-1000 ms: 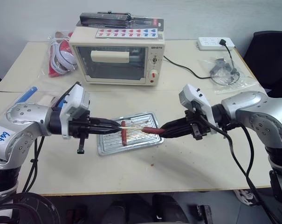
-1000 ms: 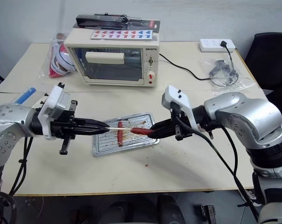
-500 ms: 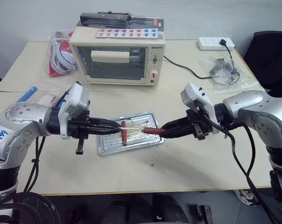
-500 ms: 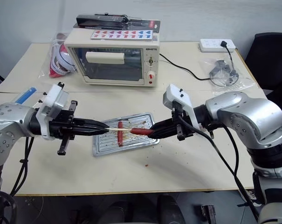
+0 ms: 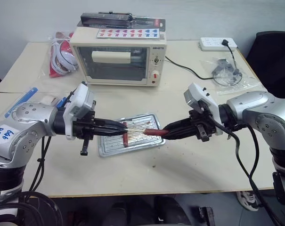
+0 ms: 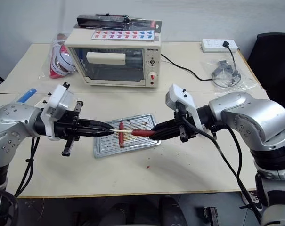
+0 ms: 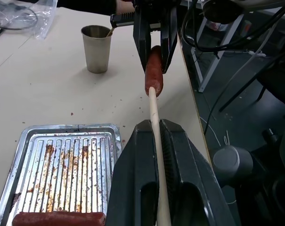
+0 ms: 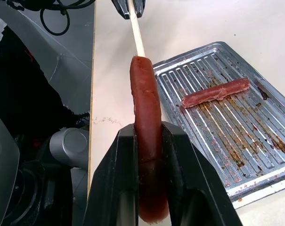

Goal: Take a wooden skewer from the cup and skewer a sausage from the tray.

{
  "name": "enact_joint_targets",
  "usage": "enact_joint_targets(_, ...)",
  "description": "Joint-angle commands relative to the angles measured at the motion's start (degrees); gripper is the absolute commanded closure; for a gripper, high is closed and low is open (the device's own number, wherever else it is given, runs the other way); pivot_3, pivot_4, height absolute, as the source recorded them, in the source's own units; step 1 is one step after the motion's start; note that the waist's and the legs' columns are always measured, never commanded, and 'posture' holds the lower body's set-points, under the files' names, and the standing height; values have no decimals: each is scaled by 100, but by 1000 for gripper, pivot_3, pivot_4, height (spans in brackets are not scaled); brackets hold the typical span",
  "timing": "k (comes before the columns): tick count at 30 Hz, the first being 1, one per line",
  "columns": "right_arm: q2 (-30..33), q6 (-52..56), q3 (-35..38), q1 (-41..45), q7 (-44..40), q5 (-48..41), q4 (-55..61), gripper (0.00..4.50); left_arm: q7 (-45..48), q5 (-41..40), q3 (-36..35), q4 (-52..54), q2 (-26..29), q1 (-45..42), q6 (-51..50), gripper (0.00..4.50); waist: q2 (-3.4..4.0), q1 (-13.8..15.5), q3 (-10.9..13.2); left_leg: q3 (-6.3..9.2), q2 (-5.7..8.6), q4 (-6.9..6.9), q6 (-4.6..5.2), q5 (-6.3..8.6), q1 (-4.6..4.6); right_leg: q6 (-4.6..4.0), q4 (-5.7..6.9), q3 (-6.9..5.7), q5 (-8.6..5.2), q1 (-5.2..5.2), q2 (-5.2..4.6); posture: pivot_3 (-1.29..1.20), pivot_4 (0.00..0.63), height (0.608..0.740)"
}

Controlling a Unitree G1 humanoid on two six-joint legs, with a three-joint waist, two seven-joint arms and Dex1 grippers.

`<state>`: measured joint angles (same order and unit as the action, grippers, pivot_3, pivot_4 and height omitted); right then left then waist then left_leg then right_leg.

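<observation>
Head stereo pair: high at the desk's near edge, facing forward and down, both eyes covering the whole pale beige desk (image 5: 189, 165) out to the far cream toaster oven (image 5: 118, 59).

Left wrist cam: close, looks rightward along its jaws and the thin pale wooden skewer (image 7: 156, 141).

Right wrist cam: close, looks leftward.

All views share the ribbed silver metal tray (image 6: 104, 146).

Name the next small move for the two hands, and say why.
Probably open the right hand and let the left hand carry off the sausage on the wooden skewer. Its tip is already a little way into the end of the sausage, and the two look lined up.
</observation>
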<state>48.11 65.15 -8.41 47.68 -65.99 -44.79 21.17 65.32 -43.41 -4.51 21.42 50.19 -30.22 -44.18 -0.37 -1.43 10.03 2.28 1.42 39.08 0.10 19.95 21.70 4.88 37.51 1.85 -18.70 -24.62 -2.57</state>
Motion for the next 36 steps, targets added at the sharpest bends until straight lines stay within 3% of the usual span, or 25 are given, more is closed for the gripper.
enact_joint_targets(1, -246, -140, 189, 156, -59, -380, 338, 4081, 79, 23, 332, 197, -226, -153, 214, 4500, 0, 0, 0, 0, 0, 0, 0, 0, 0, 0, 0, 0, 0, 0, 0, 0, 150, 740)
enact_joint_targets(6, -265, -126, 177, 189, -51, -395, 359, 4081, 136, 231, 421, 139, -357, -155, 348, 4500, 0, 0, 0, 0, 0, 1, 0, 0, 0, 0, 1, 0, 0, 0, 0, 0, 150, 740)
enact_joint_targets(16, -104, -445, 66, 289, 60, 49, 168, 1526, 62, 328, 11, 146, -65, 370, 466, 4500, 0, -2, 0, 2, 0, 3, -1, -1, 4, 0, 5, 0, 0, -4, 1, 0, 150, 740)
enact_joint_targets(25, -61, -889, 230, 367, 180, 403, -193, 1526, -1021, 444, -1389, 418, -87, 1625, 546, 4500, 0, -5, 0, 1, -1, 2, -1, -1, 4, 0, 3, 1, 0, -5, 1, 0, 150, 740)
enact_joint_targets(28, -104, -867, 293, 320, 271, 338, -179, 1077, -1721, 421, -2054, 672, -347, 2084, 458, 4500, 0, 2, 0, 1, -1, 2, -1, -1, 4, 0, 3, 1, 0, -4, 0, 0, 150, 740)
enact_joint_targets(32, -182, -1072, 295, 265, 360, 435, -189, 37, -2419, 576, -2821, 879, -625, 2720, 488, 4500, 0, 3, 0, 1, 0, 2, 0, 0, 4, 0, 0, 1, 0, -4, -2, 0, 150, 740)
enact_joint_targets(36, -330, -1259, 291, 283, 517, 538, -275, 37, -2865, 867, -3546, 683, -823, 3260, 716, 4500, 0, 2, 0, 1, -1, 2, -1, 0, 3, 0, 1, 0, 0, -4, -1, 0, 150, 740)
